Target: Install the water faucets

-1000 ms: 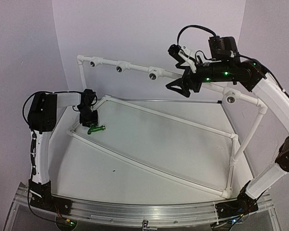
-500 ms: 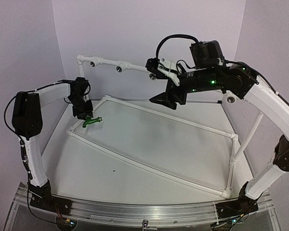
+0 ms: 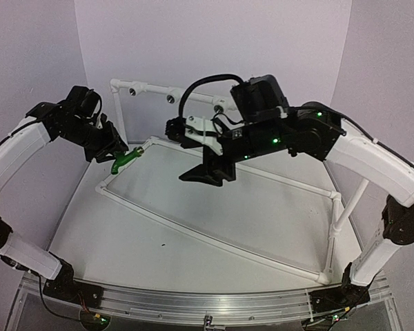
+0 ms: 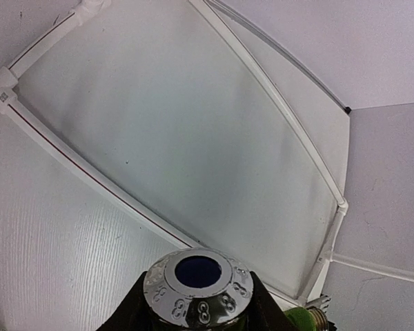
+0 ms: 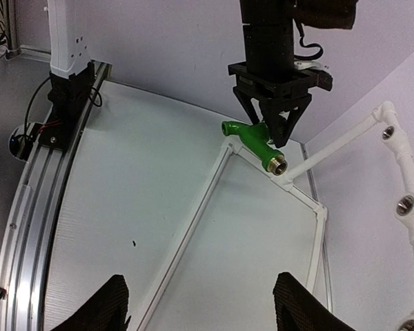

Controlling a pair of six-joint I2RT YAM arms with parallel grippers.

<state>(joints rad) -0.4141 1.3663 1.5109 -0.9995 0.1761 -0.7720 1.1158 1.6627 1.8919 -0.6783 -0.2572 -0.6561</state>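
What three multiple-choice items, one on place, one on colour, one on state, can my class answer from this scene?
1. Where is the faucet? A in the left gripper, off the ground; B lying loose; C already installed.
2. Its body colour? A white; B green; C blue.
3. The right gripper is: A shut tight; B gripping something; C open, empty.
Key: 1 A, it is clamped in mid-air. 2 B, bright green plastic. 3 C, a wide gap with nothing in it.
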